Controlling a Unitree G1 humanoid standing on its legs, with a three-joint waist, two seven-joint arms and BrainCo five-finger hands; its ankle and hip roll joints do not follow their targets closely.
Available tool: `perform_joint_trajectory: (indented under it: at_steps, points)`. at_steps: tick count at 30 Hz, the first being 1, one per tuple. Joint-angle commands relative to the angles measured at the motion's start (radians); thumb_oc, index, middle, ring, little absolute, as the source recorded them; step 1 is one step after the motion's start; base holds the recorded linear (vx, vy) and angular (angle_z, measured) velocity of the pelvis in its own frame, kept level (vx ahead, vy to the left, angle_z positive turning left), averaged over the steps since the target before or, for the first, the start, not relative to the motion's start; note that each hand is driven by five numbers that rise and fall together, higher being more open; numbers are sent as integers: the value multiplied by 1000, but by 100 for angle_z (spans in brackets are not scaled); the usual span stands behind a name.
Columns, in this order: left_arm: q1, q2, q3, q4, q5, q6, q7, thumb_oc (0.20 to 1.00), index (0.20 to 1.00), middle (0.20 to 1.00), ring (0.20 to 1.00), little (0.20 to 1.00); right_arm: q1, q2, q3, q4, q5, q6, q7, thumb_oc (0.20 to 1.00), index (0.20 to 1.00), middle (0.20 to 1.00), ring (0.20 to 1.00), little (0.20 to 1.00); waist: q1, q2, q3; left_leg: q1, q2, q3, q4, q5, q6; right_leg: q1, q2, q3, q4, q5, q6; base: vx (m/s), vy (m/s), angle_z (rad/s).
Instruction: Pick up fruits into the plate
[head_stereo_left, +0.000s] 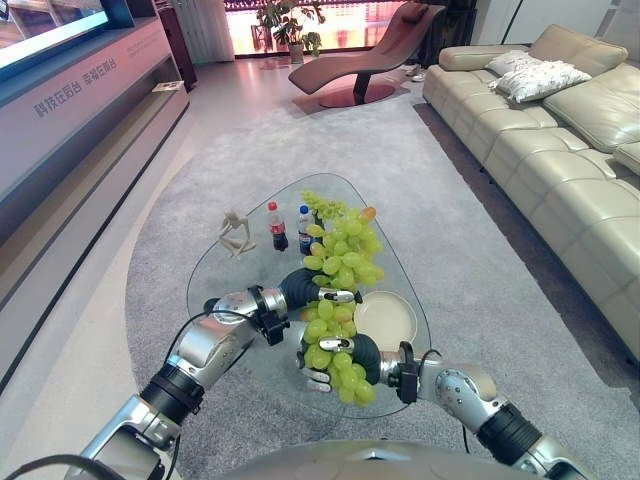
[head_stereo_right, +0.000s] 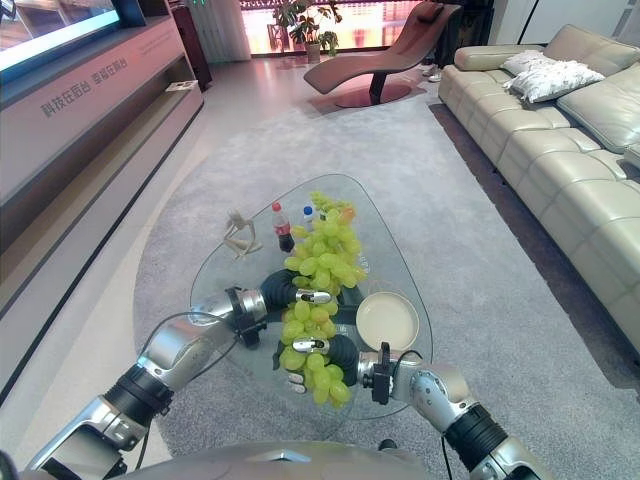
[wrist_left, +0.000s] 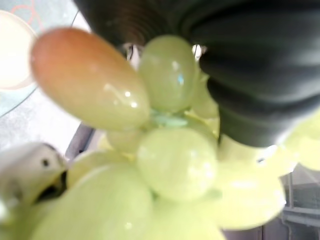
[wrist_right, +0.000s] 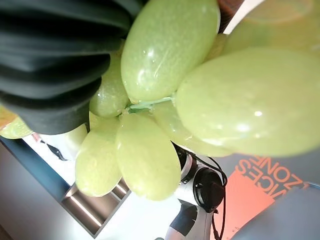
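Item: bunch of green grapes (head_stereo_left: 338, 290), large and long, hanging above the glass table (head_stereo_left: 215, 285) between the two hands. Its long axis is running from near the robot out toward the far end of the table, the far end lying over the two small bottles' side and the near end drooping over the table's near edge. One reddish-orange grape (wrist_left: 90, 77) is showing among the green ones in the left wrist view.

Holders: the left hand (head_stereo_left: 312, 291) is reaching in from the robot's left at about the middle of the bunch, its fingers buried among the grapes, so whether it is clenched on them cannot be told. The right hand (head_stereo_left: 345, 352) is coming in from the right at the near, lower end, a dark-tipped finger lying across the grapes; it is gripping them. Both are touching the bunch; neither is clearly nearer.

Destination: the plate (head_stereo_left: 398, 322), pale and round, is sitting on the table just to the robot's right of the bunch, beside its middle. By my judgement the coming move is a short sideways carry to the right, then a lowering.

Also on the table: cola bottle (head_stereo_left: 277, 226), second cola bottle (head_stereo_left: 305, 228) with a blue cap, small figurine (head_stereo_left: 235, 233), all at the far side.
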Motion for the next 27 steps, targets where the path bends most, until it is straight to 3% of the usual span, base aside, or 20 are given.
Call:
perform_joint_trajectory:
  at_steps: [1, 4, 5, 6, 17, 27]
  points:
    - [-37, -7, 35, -68, -59, -49, -2, 200, 200, 200, 200, 200, -24, 58, -36, -80, 56, -34, 7, 200, 200, 200, 200, 200, 9, -27, 18, 57, -79, 12, 8, -166, 45, 84, -5, 21, 10, -128, 35, 0, 0, 0]
    - [-30, -11, 45, -60, -66, -49, 16, 200, 200, 200, 200, 200, -23, 43, -50, -57, -56, -80, -17, 200, 200, 200, 200, 200, 8, -29, 18, 58, -78, 15, 8, -166, 44, 84, -5, 20, 10, -127, 35, 0, 0, 0]
    - [-26, -11, 50, -54, -62, -48, 28, 489, 489, 489, 489, 489, -25, 31, -58, -47, -123, -107, -31, 200, 200, 200, 200, 200, 8, -30, 18, 58, -77, 16, 8, -166, 43, 84, -6, 20, 10, -127, 34, 0, 0, 0]
    - [-21, -7, 57, -46, -56, -49, 41, 1000, 1000, 1000, 1000, 1000, -28, 10, -72, -36, -200, -131, -48, 200, 200, 200, 200, 200, 7, -32, 19, 58, -76, 17, 8, -165, 42, 84, -6, 19, 10, -126, 35, 0, 0, 0]
    - [100, 77, 204, 72, -1, -39, 124, 1000, 1000, 1000, 1000, 1000, -28, -267, -220, 76, -848, -290, -211, 200, 200, 200, 200, 200, 9, -52, 54, 61, -67, 27, 8, -158, 35, 89, -5, 10, 15, -123, 30, 18, -3, 0]
    - [166, 68, 252, 322, 98, -40, 165, 1000, 1000, 1000, 1000, 1000, -85, -365, -265, 248, -1241, -266, -349, 200, 200, 200, 200, 200, 42, -72, 114, 38, -55, 27, 16, -154, 26, 76, -10, -16, 19, -123, 34, -1, -13, 1]
